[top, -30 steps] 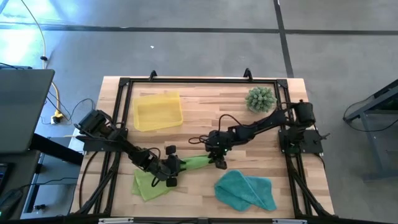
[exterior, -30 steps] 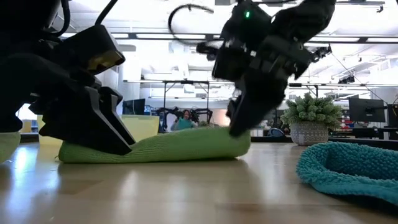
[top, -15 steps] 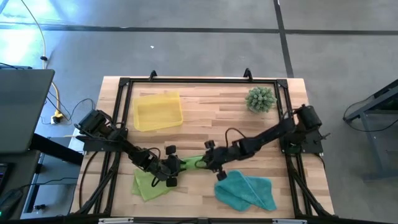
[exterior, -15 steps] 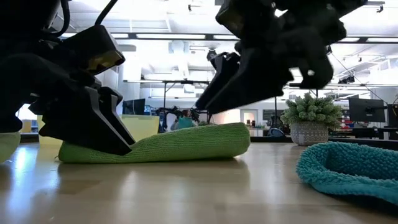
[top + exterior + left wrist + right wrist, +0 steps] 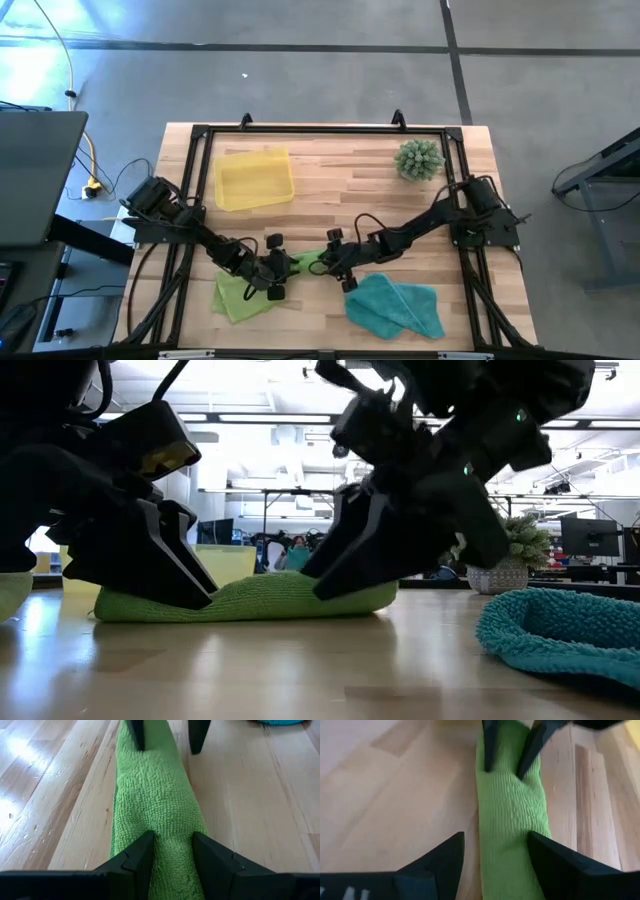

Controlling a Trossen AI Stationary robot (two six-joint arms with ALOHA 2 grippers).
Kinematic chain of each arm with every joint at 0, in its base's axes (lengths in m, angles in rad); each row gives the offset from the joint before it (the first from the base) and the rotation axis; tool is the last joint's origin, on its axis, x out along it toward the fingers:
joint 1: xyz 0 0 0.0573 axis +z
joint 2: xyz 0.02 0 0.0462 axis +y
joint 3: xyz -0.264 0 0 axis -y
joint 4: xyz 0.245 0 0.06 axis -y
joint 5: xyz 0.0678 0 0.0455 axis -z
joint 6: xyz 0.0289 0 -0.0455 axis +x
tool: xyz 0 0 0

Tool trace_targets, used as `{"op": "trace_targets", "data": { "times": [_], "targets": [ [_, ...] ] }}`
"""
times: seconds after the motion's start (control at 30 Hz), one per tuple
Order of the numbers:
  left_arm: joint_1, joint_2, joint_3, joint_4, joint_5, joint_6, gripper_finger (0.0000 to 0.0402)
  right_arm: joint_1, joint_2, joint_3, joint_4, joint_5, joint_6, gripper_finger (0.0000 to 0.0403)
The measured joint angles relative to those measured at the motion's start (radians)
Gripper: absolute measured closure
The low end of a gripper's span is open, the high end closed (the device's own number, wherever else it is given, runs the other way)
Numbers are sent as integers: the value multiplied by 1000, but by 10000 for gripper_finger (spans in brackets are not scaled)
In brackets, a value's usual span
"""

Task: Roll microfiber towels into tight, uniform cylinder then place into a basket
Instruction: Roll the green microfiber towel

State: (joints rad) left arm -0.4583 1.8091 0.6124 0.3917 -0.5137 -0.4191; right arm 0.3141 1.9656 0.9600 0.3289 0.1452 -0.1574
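Note:
A lime green towel, rolled into a long cylinder (image 5: 308,261), lies on the table between my two grippers. My left gripper (image 5: 283,268) is shut on the roll's left end. My right gripper (image 5: 325,264) is open, low at the roll's right end (image 5: 375,596), with its fingers either side of it and pointing along the roll toward the left gripper. A second lime green towel (image 5: 238,296) lies flat near the front edge. A teal towel (image 5: 396,306) lies crumpled at the front right. The yellow basket (image 5: 253,178) stands at the back left. My left gripper pinches the roll near its left end (image 5: 172,827) between its two fingers, which dent the cloth in. The fingers come low and slanting from the table's left and lie along the roll. The roll rests on the table. My right gripper has one finger (image 5: 555,857) against the side of the roll's right end (image 5: 527,827). The other finger (image 5: 437,862) stands apart on the table. The fingers come low from the table's right, along the roll.
A spiky green plant in a pot (image 5: 418,160) stands at the back right. A black frame (image 5: 300,131) runs round the table's edges. Bare wood lies between the basket and the plant.
My right gripper has left the roll's right end, risen and swung toward the near edge. It has then come down low at that end, turned so that its open fingers point along the roll toward the left. The roll and my left gripper have stayed put.

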Motion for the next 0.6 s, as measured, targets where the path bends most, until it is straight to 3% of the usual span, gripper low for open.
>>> {"op": "trace_targets", "data": {
  "times": [0.37,0.6],
  "targets": [
    [0,-76,2,2,10,59,271,-8,46,3,6,5,48,192],
    [10,-93,74,-12,69,126,231,-8,49,2,21,5,55,192]
  ]
}}
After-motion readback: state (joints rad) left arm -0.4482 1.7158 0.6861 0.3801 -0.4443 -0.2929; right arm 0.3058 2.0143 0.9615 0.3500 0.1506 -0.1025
